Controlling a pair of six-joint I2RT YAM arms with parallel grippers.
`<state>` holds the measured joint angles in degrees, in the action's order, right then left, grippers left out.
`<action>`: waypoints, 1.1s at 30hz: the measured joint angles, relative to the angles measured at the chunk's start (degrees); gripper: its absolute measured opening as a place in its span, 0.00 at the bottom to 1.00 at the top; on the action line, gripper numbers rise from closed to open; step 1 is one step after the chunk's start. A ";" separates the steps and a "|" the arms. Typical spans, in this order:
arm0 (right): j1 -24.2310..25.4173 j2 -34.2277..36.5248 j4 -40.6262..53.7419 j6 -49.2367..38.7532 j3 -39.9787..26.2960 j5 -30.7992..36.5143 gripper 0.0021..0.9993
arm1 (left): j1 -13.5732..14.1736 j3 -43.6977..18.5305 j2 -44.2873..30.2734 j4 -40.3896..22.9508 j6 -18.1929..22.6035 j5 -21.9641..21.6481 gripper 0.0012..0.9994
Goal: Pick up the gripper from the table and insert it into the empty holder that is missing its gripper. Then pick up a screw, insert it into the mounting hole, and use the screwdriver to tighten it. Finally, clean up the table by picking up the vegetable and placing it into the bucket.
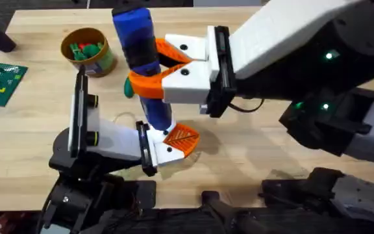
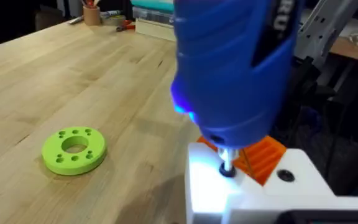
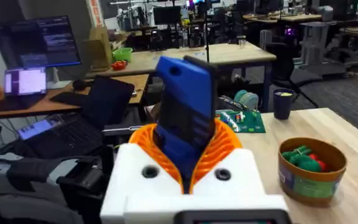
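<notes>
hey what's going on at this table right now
The right gripper is clamped on the blue screwdriver, holding it upright with its tip down on the white holder at the end of the left arm. The ribbed orange gripper is already seated in that holder, so this looks like the screw-tightening step. The bucket sits at the far left of the table with toy pieces inside. A green ring lies on the wood nearby.

Green ring (image 2: 74,150), circuit board (image 1: 0,82)
</notes>
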<state>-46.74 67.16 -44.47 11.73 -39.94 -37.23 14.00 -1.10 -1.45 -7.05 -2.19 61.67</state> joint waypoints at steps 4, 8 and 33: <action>0.00 0.00 0.00 0.01 0.00 0.00 0.05 | 0.00 0.00 0.01 0.01 0.01 0.00 0.02; 0.00 0.00 0.04 0.01 0.00 0.00 0.05 | 0.00 0.00 0.01 0.01 -0.01 0.00 0.02; 2.67 0.00 -1.87 4.07 0.02 -0.38 0.05 | 0.00 0.00 0.00 0.00 -0.01 0.02 0.02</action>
<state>-44.07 67.16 -46.34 15.80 -39.92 -37.61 14.00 -1.10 -1.44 -7.05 -2.20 61.69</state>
